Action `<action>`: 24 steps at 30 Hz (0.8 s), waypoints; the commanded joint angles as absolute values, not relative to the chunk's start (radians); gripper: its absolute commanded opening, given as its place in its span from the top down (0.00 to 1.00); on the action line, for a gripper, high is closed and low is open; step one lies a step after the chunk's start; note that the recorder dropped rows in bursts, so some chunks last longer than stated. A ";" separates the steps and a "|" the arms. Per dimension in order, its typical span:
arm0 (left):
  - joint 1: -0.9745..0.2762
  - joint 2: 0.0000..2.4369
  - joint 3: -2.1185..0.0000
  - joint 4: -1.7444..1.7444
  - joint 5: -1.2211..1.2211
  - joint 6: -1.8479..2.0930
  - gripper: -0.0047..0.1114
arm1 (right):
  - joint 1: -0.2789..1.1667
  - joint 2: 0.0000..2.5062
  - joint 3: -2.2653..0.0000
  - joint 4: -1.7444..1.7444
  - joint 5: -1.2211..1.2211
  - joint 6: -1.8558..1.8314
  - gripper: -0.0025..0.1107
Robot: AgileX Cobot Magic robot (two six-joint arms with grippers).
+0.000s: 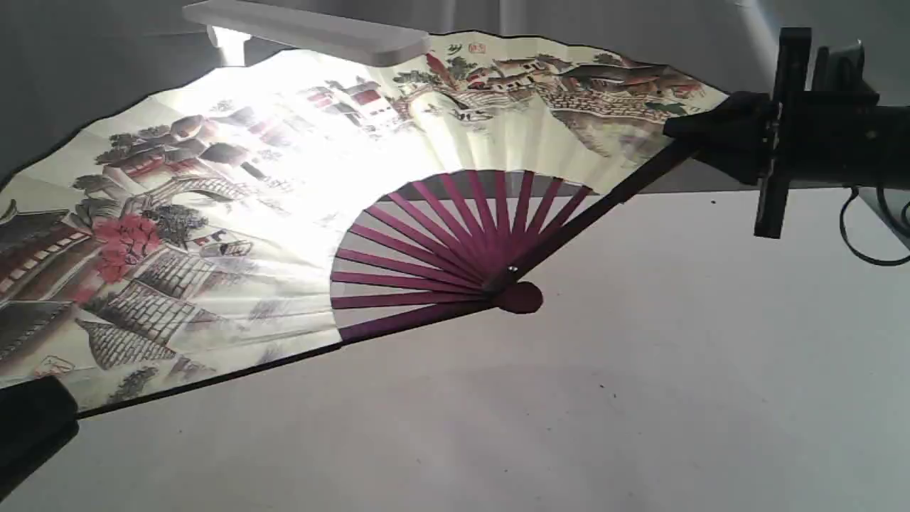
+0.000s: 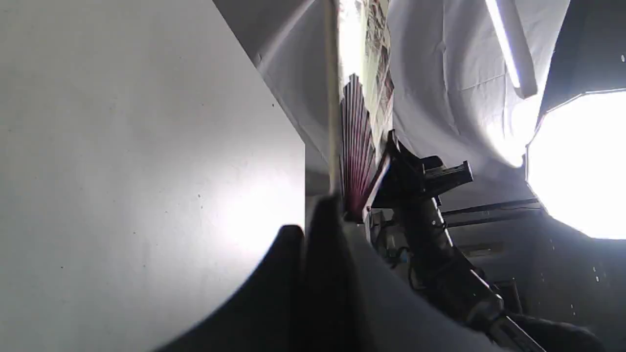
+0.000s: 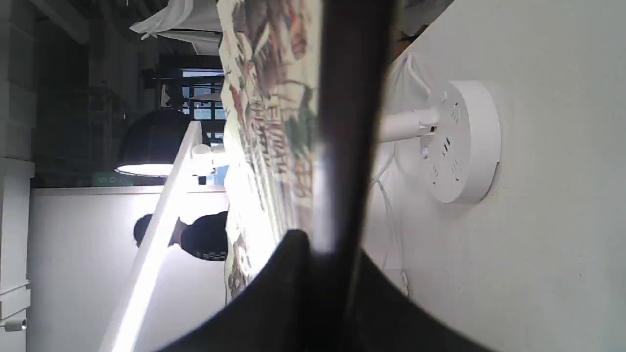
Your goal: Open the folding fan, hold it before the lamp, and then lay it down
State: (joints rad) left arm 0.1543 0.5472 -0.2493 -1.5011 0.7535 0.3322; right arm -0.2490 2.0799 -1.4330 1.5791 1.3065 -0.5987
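Observation:
The folding fan (image 1: 298, 199) is spread wide open and held upright above the white table, its maroon ribs (image 1: 455, 242) meeting at the pivot. Over its top edge the lamp head (image 1: 306, 28) shines on the cream leaf. My right gripper (image 1: 700, 139) is shut on the fan's right outer rib. My left gripper (image 1: 32, 419) is shut on the left outer rib at the lower left corner. In the right wrist view the dark rib (image 3: 342, 127) runs between the fingers, with the lamp base (image 3: 462, 142) and lit bar head (image 3: 156, 234) beyond. In the left wrist view the fan (image 2: 357, 142) shows edge-on.
The white table (image 1: 569, 398) spreads below the fan. A grey backdrop hangs behind the lamp. A bright studio light (image 2: 582, 161) glares in the left wrist view. The lamp's white cord (image 3: 391, 205) trails by its base.

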 commanded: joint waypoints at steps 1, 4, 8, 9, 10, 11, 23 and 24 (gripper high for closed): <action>0.164 0.536 -0.238 -1.393 0.602 0.357 0.96 | -0.329 2.075 -1.444 1.744 1.221 -0.624 0.98; 0.164 0.536 -0.238 -1.393 0.600 0.357 0.96 | -0.329 2.075 -1.444 1.744 1.221 -0.624 0.98; 0.164 0.536 -0.238 -1.340 0.601 0.333 0.96 | -0.326 2.075 -1.444 1.744 1.221 -0.624 0.98; 0.164 0.536 -0.238 -1.308 0.601 0.326 0.96 | -0.326 2.075 -1.444 1.734 1.221 -0.629 0.98; 0.164 0.536 -0.236 -1.279 0.587 0.310 0.96 | -0.326 2.075 -1.444 1.726 1.221 -0.645 0.98; 0.164 0.536 -0.236 -1.249 0.570 0.295 0.96 | -0.326 2.075 -1.444 1.726 1.221 -0.655 0.98; 0.164 0.536 -0.070 -1.224 0.488 0.262 0.96 | -0.316 2.154 -1.379 1.661 1.221 -0.707 0.98; 0.164 0.536 -0.053 -1.224 0.472 0.262 0.96 | -0.312 2.165 -1.361 1.685 1.221 -0.748 0.98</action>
State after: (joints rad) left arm 0.1504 0.5408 -0.0916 -1.4120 0.7176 0.2211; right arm -0.2539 2.1575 -1.3635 1.4518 1.3065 -0.6654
